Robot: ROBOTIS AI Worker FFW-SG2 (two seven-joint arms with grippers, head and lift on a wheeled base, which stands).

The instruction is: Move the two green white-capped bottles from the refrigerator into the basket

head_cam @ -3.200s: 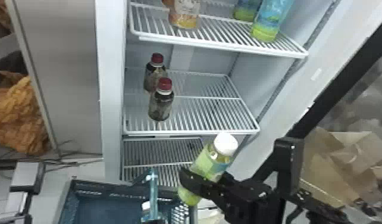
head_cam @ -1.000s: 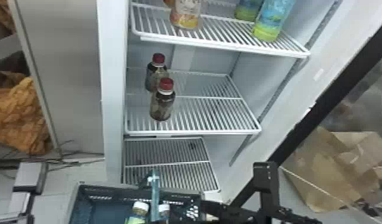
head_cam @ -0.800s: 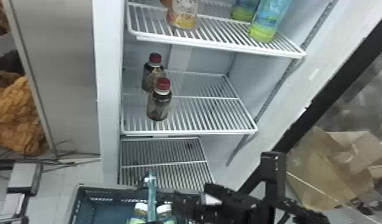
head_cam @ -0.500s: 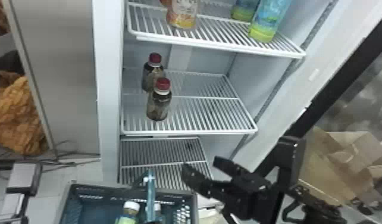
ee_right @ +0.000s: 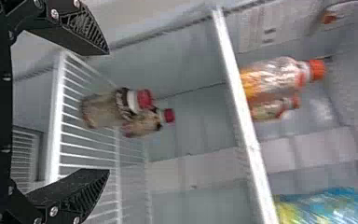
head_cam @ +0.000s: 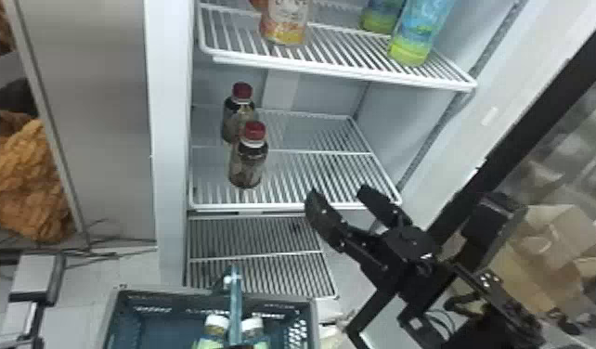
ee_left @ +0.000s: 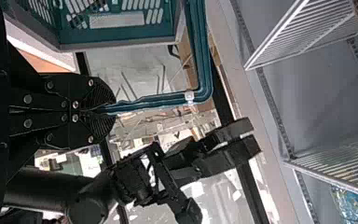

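Pointing toward 11 o'clock in the head view, the right gripper [head_cam: 338, 197] hangs near the front edge of the middle shelf [head_cam: 301, 176], its two fingers spread well apart. The basket [head_cam: 167, 293] sits at 7 o'clock, and inside it, side by side, are one green white-capped bottle [head_cam: 215, 332] and a second green white-capped bottle [head_cam: 253, 333], with the handle [head_cam: 236, 301] crossing between them in that view. The left gripper [head_cam: 243, 346] is outside the head view; in the left wrist view the left gripper [ee_left: 107, 109] has its fingers pinched together on the handle. On the middle shelf, at 10 o'clock, stand a dark red-capped bottle [head_cam: 248, 160] and, just behind it, another red-capped bottle [head_cam: 236, 113]. The upper shelf [head_cam: 339, 69] carries a bottle with an orange label [head_cam: 285, 23] at 12 o'clock and two blue-and-green packs, the nearer pack [head_cam: 415, 39] standing at 1 o'clock. Orange cloth [head_cam: 23, 185] lies bunched at 9 o'clock
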